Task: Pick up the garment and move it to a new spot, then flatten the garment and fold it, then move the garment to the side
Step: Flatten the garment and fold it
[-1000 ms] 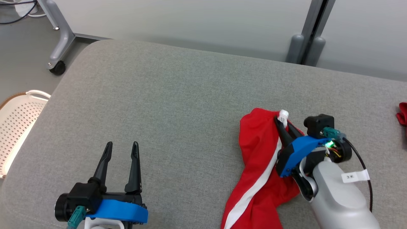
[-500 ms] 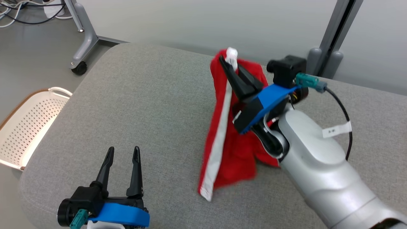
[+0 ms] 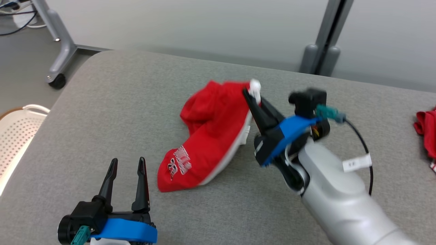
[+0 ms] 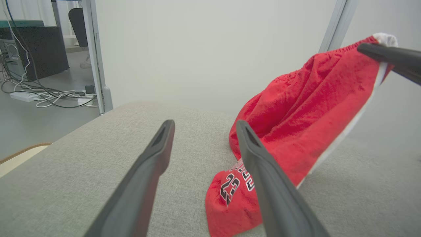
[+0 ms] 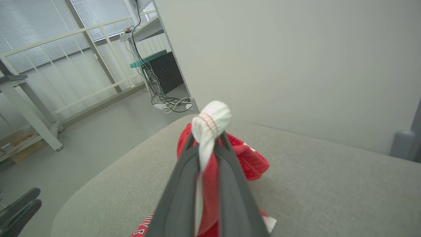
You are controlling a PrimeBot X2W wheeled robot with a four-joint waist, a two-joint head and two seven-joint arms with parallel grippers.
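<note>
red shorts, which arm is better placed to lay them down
Right. The right hand is shut on the waistband of the red shorts, whose lower end rests on the grey cushion; the left hand is open, apart from them.

- Grey fabric-covered padded desk (image 3: 136, 102), corners rounded.
- White perforated plastic basket with brown rim (image 3: 15, 136), beside the desk's left edge.
- Grey metal stand leg on a black caster wheel (image 3: 56, 81), on the floor past the far left corner.
- Grey upright post with two rounded feet (image 3: 332, 23), behind the far edge.
- Crumpled red cloth (image 3: 425, 132), on the desk at the right.
- Black computer case (image 4: 33, 49) and white power strip with tangled cables (image 4: 21, 96), on the floor.
- White railing (image 5: 65, 35), before slatted blinds.
</note>
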